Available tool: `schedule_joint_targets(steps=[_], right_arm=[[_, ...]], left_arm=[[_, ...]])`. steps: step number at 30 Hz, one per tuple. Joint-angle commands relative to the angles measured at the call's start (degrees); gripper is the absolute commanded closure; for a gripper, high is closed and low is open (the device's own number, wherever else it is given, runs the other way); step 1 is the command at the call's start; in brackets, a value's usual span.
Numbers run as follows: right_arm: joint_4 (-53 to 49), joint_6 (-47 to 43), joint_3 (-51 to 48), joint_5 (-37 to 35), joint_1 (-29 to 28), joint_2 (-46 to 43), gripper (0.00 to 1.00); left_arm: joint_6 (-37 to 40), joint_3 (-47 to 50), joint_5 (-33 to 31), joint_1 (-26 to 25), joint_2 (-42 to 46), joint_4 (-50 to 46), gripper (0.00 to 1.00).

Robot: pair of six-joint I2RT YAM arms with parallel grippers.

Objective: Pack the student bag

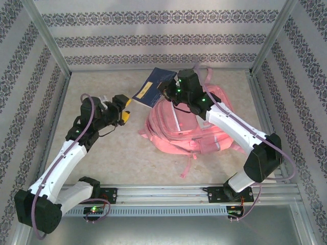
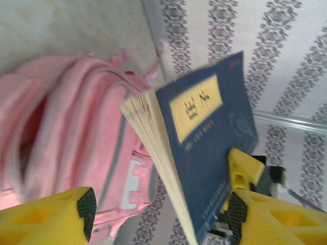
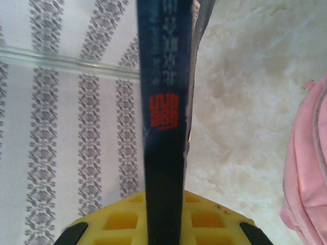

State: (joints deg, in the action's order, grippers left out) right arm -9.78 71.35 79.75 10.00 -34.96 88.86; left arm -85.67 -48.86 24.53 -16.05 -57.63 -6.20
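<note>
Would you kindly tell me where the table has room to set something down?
Bare table lies between the student bag and the near rail, and along the back wall left of the book. Crowded around the book, between left gripper and right gripper.

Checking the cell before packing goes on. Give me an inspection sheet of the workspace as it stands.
surface: pale mottled table, no spills seen.
job's things: student bag lies on the table; blue book held off the table near the bag's far-left corner.
clutter: nothing seen.
grippers: right gripper shut on the blue book; left gripper open next to it.
cables: left arm's purple cable and right arm's purple cable loop alongside their arms.
surroundings: patterned walls, metal frame rails.
</note>
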Motion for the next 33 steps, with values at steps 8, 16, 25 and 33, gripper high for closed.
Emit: schedule_joint_targets(steps=[8, 16, 25, 33], right_arm=[[19.19, 13.28, -5.94, -3.67, 0.77, -4.08, 1.0], [24.91, 17.23, -9.71, -4.02, 0.77, -5.58, 1.0], [27.41, 18.94, -12.21, -4.46, 0.33, -7.34, 1.0], [28.61, 19.26, -13.96, -5.94, -0.6, -7.82, 1.0]], left_arm=[[-2.05, -7.31, -8.52, -6.35, -7.08, 9.58, 0.26], [-1.09, -10.08, -11.32, -6.87, -12.75, 14.02, 0.32], [-0.92, -13.86, -10.62, -6.87, -19.0, 18.65, 0.51], [-1.6, -15.2, -10.52, -7.24, -20.88, 21.33, 0.61]])
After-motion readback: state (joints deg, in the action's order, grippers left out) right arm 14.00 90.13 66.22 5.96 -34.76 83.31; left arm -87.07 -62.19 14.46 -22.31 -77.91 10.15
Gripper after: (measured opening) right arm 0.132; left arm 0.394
